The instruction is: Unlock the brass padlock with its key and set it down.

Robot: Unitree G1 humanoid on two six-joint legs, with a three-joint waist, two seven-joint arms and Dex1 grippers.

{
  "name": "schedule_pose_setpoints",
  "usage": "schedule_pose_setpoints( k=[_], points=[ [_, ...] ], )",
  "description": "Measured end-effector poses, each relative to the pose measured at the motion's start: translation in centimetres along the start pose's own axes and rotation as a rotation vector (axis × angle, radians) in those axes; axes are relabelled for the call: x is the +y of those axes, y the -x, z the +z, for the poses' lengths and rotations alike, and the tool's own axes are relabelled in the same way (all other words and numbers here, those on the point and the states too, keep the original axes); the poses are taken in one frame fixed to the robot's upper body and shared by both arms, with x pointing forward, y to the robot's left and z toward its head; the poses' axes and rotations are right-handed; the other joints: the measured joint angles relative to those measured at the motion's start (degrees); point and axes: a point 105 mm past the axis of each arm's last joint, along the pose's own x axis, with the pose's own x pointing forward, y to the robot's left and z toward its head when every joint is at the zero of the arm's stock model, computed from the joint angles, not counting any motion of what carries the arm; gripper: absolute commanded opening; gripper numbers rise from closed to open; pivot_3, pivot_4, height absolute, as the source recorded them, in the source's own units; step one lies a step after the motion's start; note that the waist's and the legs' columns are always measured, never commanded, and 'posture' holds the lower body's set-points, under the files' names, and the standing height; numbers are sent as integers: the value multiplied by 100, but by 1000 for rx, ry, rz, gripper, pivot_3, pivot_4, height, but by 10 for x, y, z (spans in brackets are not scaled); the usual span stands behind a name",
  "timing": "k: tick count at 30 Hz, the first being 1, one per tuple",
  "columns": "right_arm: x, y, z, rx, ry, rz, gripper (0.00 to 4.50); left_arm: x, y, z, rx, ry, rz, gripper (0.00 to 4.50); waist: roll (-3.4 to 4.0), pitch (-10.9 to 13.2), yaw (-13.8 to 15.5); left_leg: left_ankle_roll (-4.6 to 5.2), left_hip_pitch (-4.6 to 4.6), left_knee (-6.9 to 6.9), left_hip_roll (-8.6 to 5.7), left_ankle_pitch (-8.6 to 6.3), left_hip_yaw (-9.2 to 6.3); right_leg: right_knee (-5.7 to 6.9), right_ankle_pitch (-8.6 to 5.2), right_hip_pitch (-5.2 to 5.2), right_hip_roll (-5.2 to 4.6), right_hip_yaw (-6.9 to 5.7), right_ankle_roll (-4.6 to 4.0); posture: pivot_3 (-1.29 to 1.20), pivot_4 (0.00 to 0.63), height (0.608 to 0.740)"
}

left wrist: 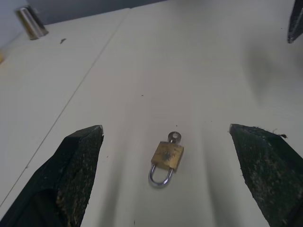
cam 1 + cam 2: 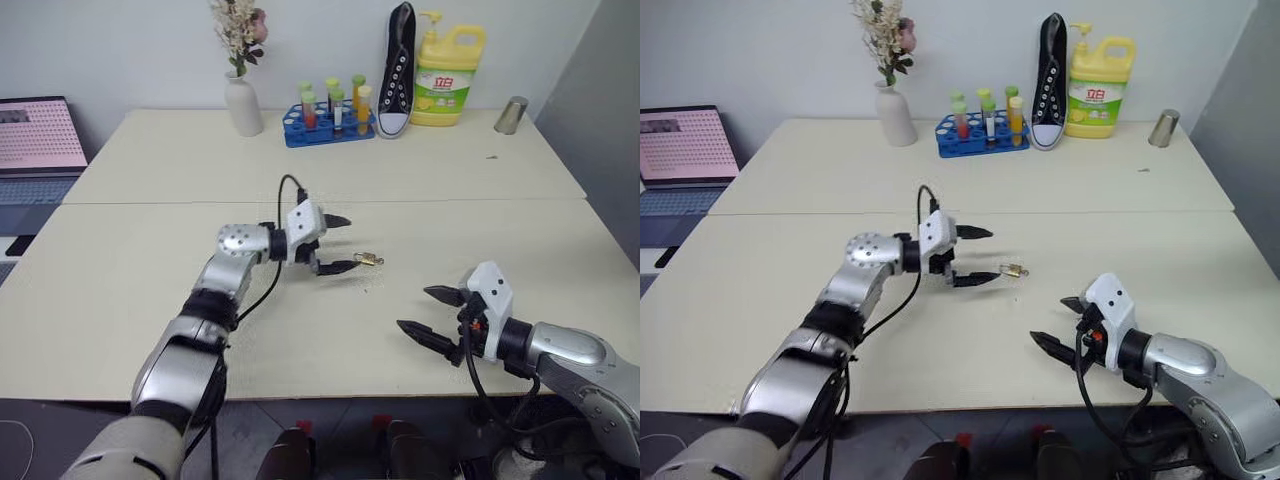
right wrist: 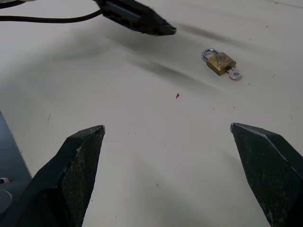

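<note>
The brass padlock (image 2: 368, 259) lies flat on the cream table (image 2: 300, 340), its silvery shackle toward my left gripper. A silvery key (image 1: 175, 137) sticks out of the lock body's far end. My left gripper (image 2: 340, 243) is open and hovers just to the left of the padlock, pointing right at it, with nothing between its fingers. In the left wrist view the padlock (image 1: 166, 157) sits centred between the two black fingers (image 1: 75, 165). My right gripper (image 2: 414, 308) stands open nearer the front edge, to the right of the padlock (image 3: 220, 62), holding nothing.
Along the table's back stand a white vase with flowers (image 2: 242, 100), a blue rack of tubes (image 2: 328, 125), a black sneaker (image 2: 398, 70), a yellow detergent bottle (image 2: 448, 75) and a metal cup (image 2: 511, 115). A laptop (image 2: 38, 140) sits at the far left.
</note>
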Motion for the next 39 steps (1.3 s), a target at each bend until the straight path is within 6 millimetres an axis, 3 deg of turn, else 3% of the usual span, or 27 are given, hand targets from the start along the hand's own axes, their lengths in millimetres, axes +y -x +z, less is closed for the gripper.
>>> schedule_pose_setpoints(
  k=[3,9,18,30,33,39],
  points=[
    [4,2,-1,10,-35,-23,4457,-7,-12,-11,56,19,-64,4500,-1,1,-12,0,0,2,0,0,-2,3,0,-1,0,-1,0,0,150,740],
    [5,11,-2,3,-94,-80,4457,-11,-16,-30,193,17,-107,4500,-6,3,21,1,-3,5,-3,0,-5,5,0,0,1,-4,1,0,150,740],
    [10,13,3,-19,-122,-96,4457,-13,-37,-32,230,56,-77,4500,-6,3,23,1,-3,5,-3,0,-7,6,0,1,1,-5,2,0,150,740],
    [16,17,3,-8,-147,-93,4457,-7,-40,-33,310,106,-59,4500,-10,0,15,1,2,5,-1,1,-6,9,0,5,2,-6,2,0,150,740],
    [15,21,5,-10,-139,-94,4500,-8,-40,-33,323,97,-80,3893,-11,-1,12,1,3,5,0,0,-5,9,0,5,4,-6,2,0,150,740],
    [9,30,14,-20,-99,-115,4500,-13,-41,-35,358,69,-123,2062,-21,-8,11,2,37,3,3,0,-3,5,-2,43,6,-7,4,0,150,740]
  ],
)
